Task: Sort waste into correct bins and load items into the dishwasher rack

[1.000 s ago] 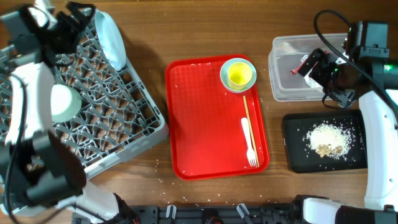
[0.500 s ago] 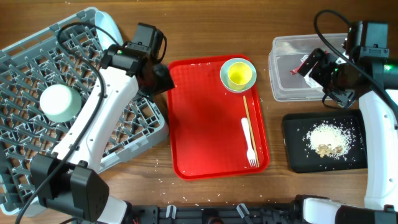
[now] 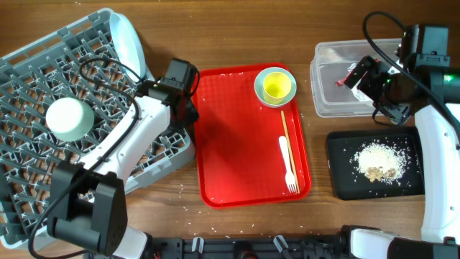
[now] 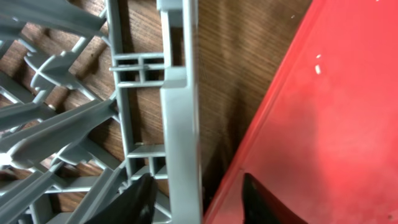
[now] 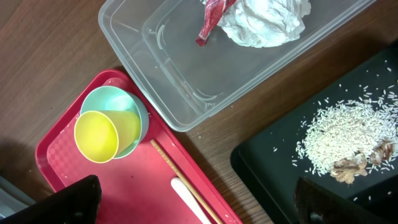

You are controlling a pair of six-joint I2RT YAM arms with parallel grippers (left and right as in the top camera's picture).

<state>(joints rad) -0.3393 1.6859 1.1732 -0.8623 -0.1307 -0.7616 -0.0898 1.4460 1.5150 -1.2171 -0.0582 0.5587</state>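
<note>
We see the left arm [image 3: 122,147] reaching from the desk's [image 3: 237,36] near edge slantwise over the right corner of the grey dishwasher rack [image 3: 180,147], with the wrist tipped down so that the left claw [image 3: 188,111] sits at the narrow gap between the rack and the red tray [image 3: 237,137]. In its wrist view the left claw's fingers [image 4: 140,199] are spread, one over the rack's lattice and the other at the tray's edge. The rack's rim wall stands between them and nothing is pinched. A pale green bowl [image 3: 70,119] sits upside down in the rack, and a pale dish [image 3: 129,43] stands on edge at the rack's far corner. The right arm [image 3: 435,144] rises along the desk's right side and bends leftward, holding the right claw [image 3: 363,72] above the clear tub [image 3: 330,108]. That claw's fingers [image 5: 68,202] are spread wide at the corners of its view and carry nothing. In the tub lie the crumpled napkin [image 5: 264,18] and the red wrapper [image 5: 211,18], touching each other. Just beside the tub, on the near side, the black tray [image 3: 341,180] holds a heap of rice scraps [image 3: 379,162]. At the far right corner of the red tray a light blue bowl [image 3: 275,86] holds the yellow cup [image 5: 102,134], standing upright. Nearer us, the chopsticks [image 3: 284,137] and the white fork [image 3: 287,169] lie side by side along the tray's right edge.
</note>
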